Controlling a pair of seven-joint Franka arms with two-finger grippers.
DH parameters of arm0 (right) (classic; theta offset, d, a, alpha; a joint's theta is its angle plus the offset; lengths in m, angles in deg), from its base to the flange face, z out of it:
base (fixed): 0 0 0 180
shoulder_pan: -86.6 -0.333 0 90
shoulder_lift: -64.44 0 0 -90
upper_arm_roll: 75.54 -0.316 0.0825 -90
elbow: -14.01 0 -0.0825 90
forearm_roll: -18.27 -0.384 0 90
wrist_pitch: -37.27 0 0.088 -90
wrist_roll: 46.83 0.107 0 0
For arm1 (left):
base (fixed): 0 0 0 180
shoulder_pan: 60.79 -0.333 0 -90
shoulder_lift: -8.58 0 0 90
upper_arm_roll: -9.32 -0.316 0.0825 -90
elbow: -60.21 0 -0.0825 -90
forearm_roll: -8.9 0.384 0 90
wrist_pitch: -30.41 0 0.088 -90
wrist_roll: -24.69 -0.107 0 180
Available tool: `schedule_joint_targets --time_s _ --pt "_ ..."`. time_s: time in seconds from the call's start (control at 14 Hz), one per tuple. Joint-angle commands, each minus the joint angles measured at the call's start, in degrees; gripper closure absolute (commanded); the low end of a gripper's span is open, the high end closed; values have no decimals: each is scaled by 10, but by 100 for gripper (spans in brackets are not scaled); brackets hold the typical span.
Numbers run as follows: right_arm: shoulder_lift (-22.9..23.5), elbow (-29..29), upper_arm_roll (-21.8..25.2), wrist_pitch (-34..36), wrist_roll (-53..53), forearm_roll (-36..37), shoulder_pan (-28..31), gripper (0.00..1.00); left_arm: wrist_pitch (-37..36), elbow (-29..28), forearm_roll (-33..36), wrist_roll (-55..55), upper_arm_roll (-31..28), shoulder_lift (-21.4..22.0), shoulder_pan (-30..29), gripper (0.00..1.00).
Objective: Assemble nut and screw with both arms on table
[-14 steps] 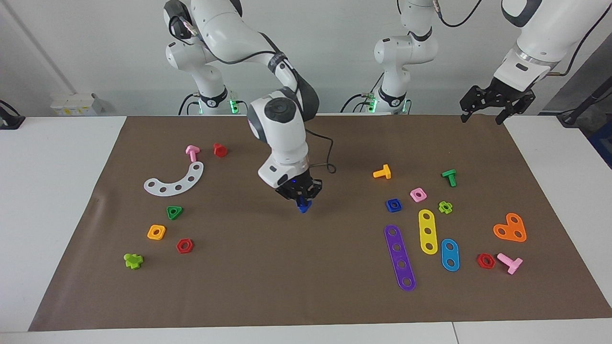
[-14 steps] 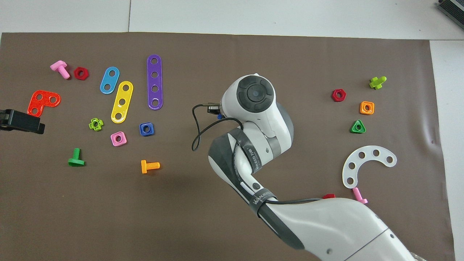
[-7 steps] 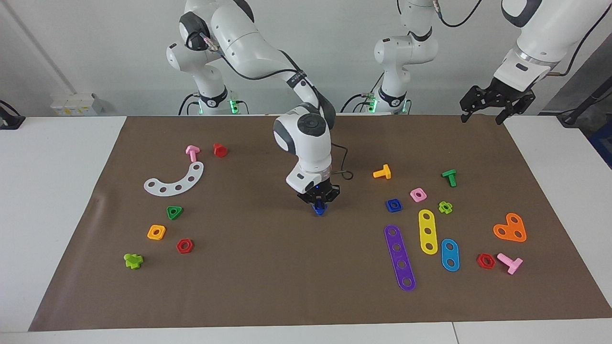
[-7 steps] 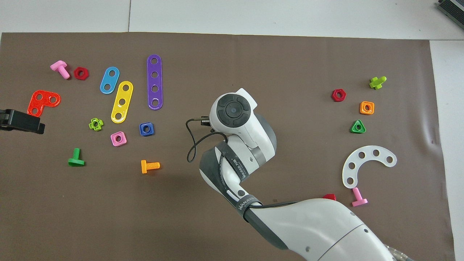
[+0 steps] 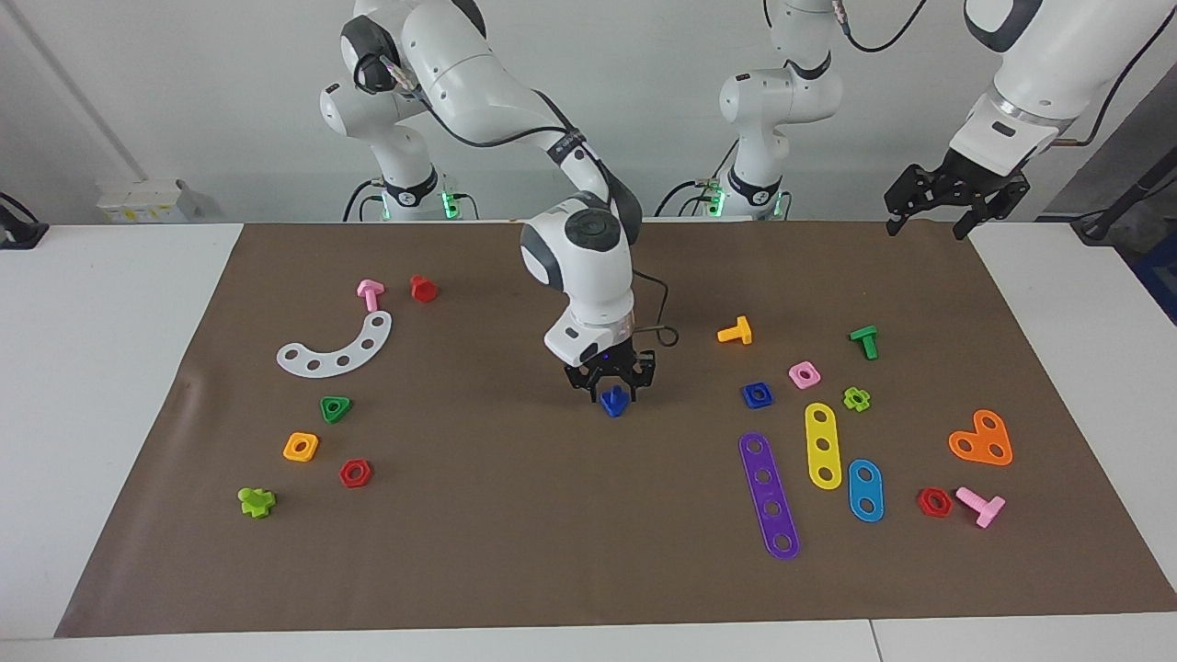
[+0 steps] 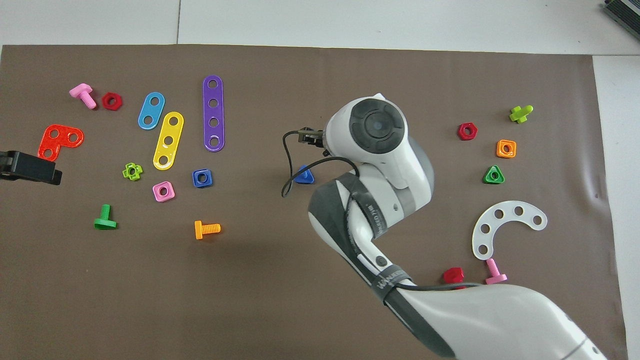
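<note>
The screw [image 5: 614,401] sits on the mat [image 5: 515,533] mid-worktop, directly under the right end effector [image 5: 611,388], whose fingers are spread to either side of it and do not pinch it. The nut [image 5: 757,395] lies on the mat toward the left arm's end from that end effector, beside a pink nut [image 5: 805,374]. The left end effector [image 5: 956,195] hangs spread and empty over the mat's corner near its own base, waiting.
</note>
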Motion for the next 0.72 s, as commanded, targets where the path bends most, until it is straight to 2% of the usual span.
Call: schedule_joint_targets --time_s 0.0,0.36,0.64 --pt "-76 -20 -9 55 -38 9 72 0 -7 -2 -3 -2 4 3 -7 0" --pt "-177 -18 -9 176 -190 7 190 0 -7 -2 -3 -2 4 3 -7 0" --pt "-235 3 -8 301 -284 3 250 0 -7 -2 -3 -2 4 3 -7 0"
